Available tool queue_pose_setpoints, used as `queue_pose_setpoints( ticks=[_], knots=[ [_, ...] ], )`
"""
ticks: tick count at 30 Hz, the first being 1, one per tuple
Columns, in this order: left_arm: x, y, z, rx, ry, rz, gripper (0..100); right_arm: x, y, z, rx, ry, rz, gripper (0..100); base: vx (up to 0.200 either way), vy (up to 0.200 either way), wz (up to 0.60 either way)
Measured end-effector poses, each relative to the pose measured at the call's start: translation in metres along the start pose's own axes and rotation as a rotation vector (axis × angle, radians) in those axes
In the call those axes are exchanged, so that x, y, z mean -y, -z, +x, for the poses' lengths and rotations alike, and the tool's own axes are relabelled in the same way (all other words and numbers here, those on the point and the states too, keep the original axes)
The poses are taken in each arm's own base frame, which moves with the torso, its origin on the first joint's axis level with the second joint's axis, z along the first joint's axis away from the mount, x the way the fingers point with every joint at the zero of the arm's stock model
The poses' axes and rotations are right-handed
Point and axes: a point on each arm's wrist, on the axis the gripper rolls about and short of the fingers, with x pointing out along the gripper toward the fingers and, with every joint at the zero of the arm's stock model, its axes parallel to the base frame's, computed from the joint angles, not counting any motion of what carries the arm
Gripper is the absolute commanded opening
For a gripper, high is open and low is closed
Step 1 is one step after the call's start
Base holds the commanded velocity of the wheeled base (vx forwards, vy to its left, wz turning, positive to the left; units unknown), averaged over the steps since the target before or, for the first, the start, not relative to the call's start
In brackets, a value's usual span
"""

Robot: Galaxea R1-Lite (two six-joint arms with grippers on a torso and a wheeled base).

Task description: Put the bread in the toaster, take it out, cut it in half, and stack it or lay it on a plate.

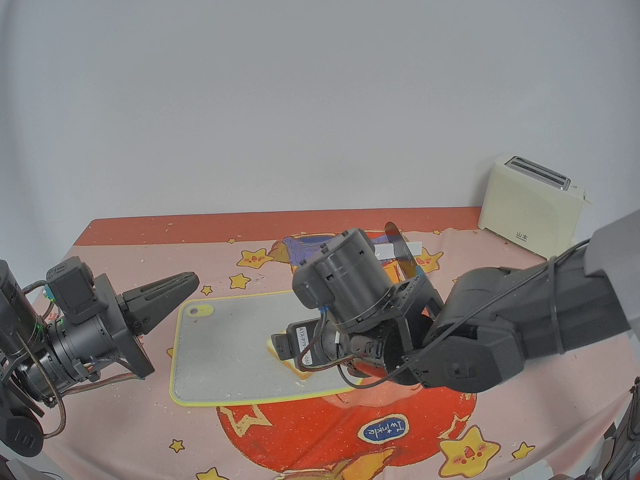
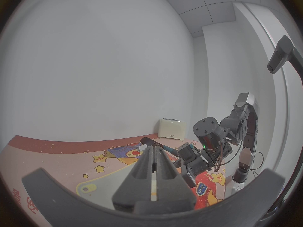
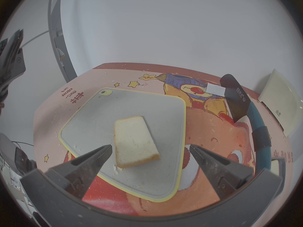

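Note:
A slice of white bread [image 3: 134, 141] lies flat on the grey, yellow-rimmed cutting board [image 3: 142, 104]. My right gripper [image 3: 150, 148] hangs open just above the slice, one finger on each side, touching nothing. From the head camera the right wrist covers most of the bread [image 1: 288, 367], and only a pale edge shows on the board [image 1: 227, 348]. My left gripper [image 1: 187, 281] is shut and holds nothing, raised off the board's left end and pointing right. The cream toaster [image 1: 533, 201] stands at the table's far right corner.
A knife [image 3: 240, 95] with a black blade and a teal handle lies beyond the board's right side, next to a small white card [image 3: 216, 89]. A cartoon-print cloth [image 1: 373, 428] covers the table. A white wall stands close behind.

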Motion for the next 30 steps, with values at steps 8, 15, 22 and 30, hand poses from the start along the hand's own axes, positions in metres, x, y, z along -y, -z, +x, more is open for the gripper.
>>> queue_pose_setpoints(
  ticks=[8,15,22,30],
  knots=[
    [0.0,0.0,0.0,-0.001,0.002,0.0,0,0.004,0.005,0.013,-0.024,0.028,-0.008,100,0.0,0.0,0.0],
    [0.0,0.0,0.0,-0.002,0.002,0.0,0,0.002,0.01,0.016,-0.037,0.031,-0.018,0,0.0,0.0,0.0],
    [0.0,0.0,0.0,-0.001,0.002,0.0,0,0.0,0.019,0.02,-0.056,0.034,-0.032,0,0.0,0.0,0.0],
    [0.0,0.0,0.0,-0.001,0.002,0.0,0,-0.003,0.021,0.019,-0.059,0.028,-0.039,0,0.0,0.0,0.0]
  ],
)
